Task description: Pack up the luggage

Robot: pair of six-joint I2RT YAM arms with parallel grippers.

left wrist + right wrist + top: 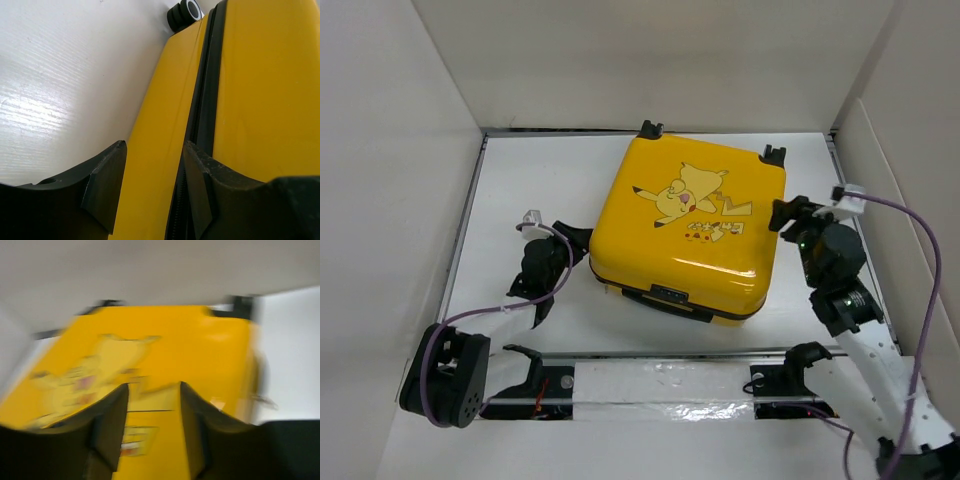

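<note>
Yellow luggage (685, 230) lies shut, flat on the table (520, 180), wheels to the far wall, long axis roughly near-to-far. Only the left wrist view shows its zipper band (205, 100), with the left claw (152, 185) parted beside it. The right claw (152, 425), blurred, seems parted over the lid.

Nothing legible: the luggage (660, 262) bears printed marks (716, 232) (beside the cartoon (678, 195)) too small to read.

Luggage (685, 225) lies flat on the desk (520, 200) right of centre, toward the far edge, with its wheels (649, 129) at the far edge, left fingers (575, 233) at its left side, and right fingers (788, 209) at its right side near the far-right corner.
</note>
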